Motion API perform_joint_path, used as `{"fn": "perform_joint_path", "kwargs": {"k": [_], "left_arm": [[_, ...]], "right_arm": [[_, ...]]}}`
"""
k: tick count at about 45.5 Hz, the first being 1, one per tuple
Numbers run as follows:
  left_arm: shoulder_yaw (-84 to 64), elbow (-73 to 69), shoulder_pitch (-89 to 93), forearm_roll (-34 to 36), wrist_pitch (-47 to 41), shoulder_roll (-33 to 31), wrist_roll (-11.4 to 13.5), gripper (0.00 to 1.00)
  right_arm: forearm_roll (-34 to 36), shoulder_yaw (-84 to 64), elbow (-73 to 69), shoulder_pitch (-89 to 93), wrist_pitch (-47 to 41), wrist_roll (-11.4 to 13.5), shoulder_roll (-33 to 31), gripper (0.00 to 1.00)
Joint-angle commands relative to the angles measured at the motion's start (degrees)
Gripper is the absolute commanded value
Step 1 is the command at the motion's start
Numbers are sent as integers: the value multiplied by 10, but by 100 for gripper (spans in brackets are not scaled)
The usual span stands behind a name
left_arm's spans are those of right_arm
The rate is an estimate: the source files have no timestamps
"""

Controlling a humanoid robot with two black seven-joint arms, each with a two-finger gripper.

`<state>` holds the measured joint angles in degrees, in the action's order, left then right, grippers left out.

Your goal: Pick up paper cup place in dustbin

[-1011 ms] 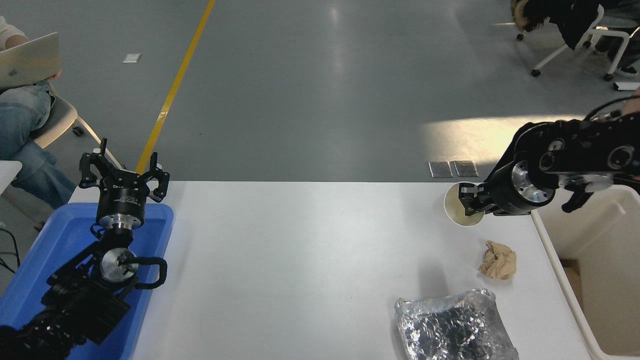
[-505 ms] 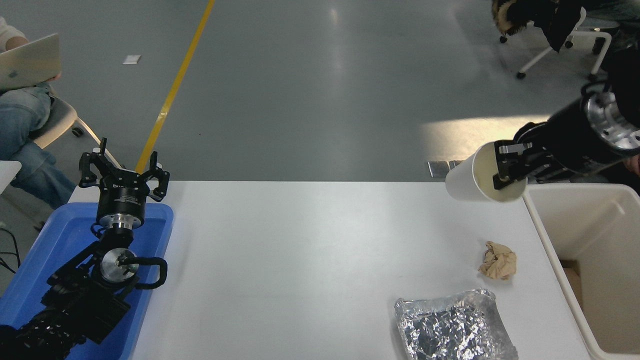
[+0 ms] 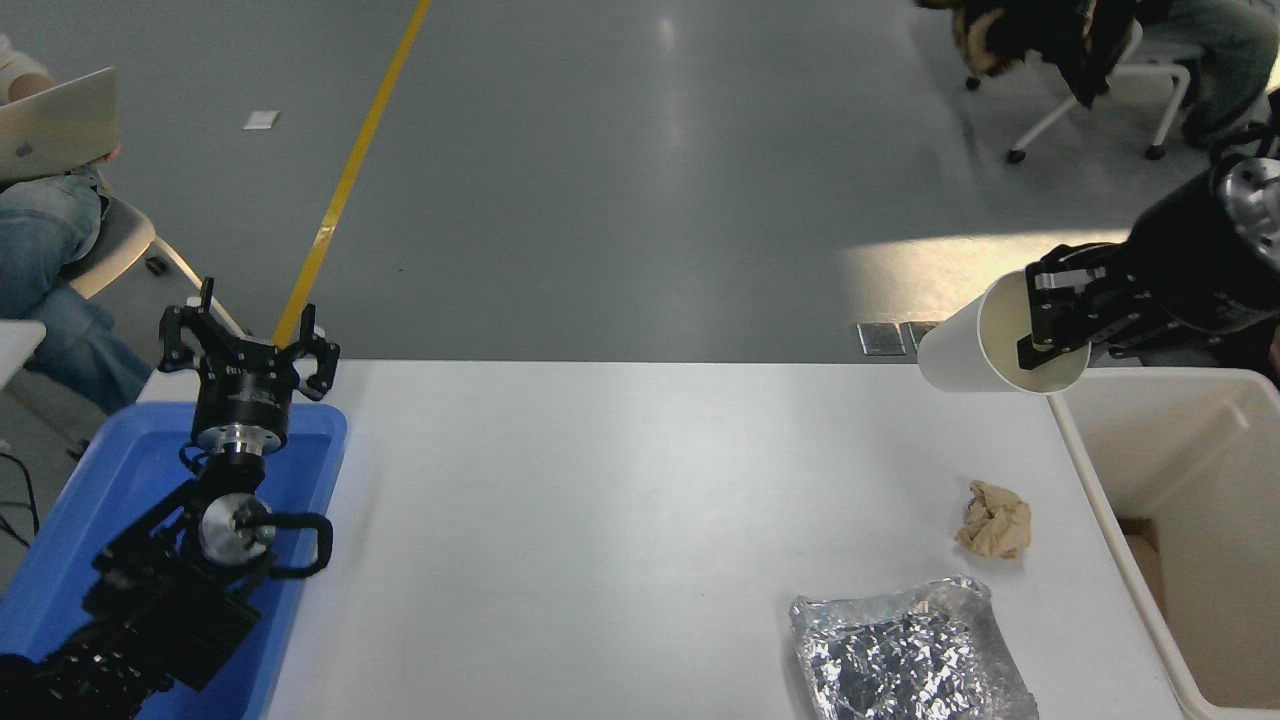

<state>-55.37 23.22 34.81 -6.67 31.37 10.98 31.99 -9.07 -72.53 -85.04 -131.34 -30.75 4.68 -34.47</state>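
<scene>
The white paper cup [image 3: 965,350] hangs tilted on its side above the table's far right edge, its cream mouth facing right. My right gripper [image 3: 1050,318] is shut on the cup's rim, one finger inside the mouth. The cup's rim is just left of the off-white dustbin [image 3: 1085,470], which stands at the table's right side with its open top facing up. My left gripper [image 3: 245,345] is parked open over the blue tray at the lower left.
A crumpled tan paper wad [image 3: 993,520] lies near the dustbin. A crinkled foil tray [image 3: 905,655] sits at the front right. The blue tray [image 3: 120,490] is at the left. A seated person with a laptop is at the far left, chairs at the far right.
My right gripper has lifted the cup off the table and carried it up and to the right, toward the dustbin, tipping it sideways. The left arm stayed still.
</scene>
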Motion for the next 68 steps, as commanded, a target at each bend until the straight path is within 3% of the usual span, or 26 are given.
{"fn": "perform_joint_path", "kwargs": {"k": [1,7,23,32,44,53,65,66,68], "left_arm": [[0,0,0,0,0,0,0,99],[0,0,0,0,0,0,0,99],[-1,0,0,0,0,0,1,99],[-1,0,0,-1,0,0,1,99],[-1,0,0,-1,0,0,1,99],[-1,0,0,-1,0,0,1,99],[-1,0,0,-1,0,0,1,99],[-1,0,0,-1,0,-1,1,99],[-1,0,0,-1,0,0,1,99]], "right_arm": [[2,0,176,220,84,1,-9,0],[8,17,283,338,115,1,-8,0],[150,69,601,619,122,2,22,0],[157,154,760,771,122,3,60,0],[157,194,855,895,159,6,106,0],[157,211,859,938,228,24,116,0],[158,259,857,951,235,32,117,0],[158,261,857,952,235,33,117,4],[158,263,857,952,235,38,117,38]]}}
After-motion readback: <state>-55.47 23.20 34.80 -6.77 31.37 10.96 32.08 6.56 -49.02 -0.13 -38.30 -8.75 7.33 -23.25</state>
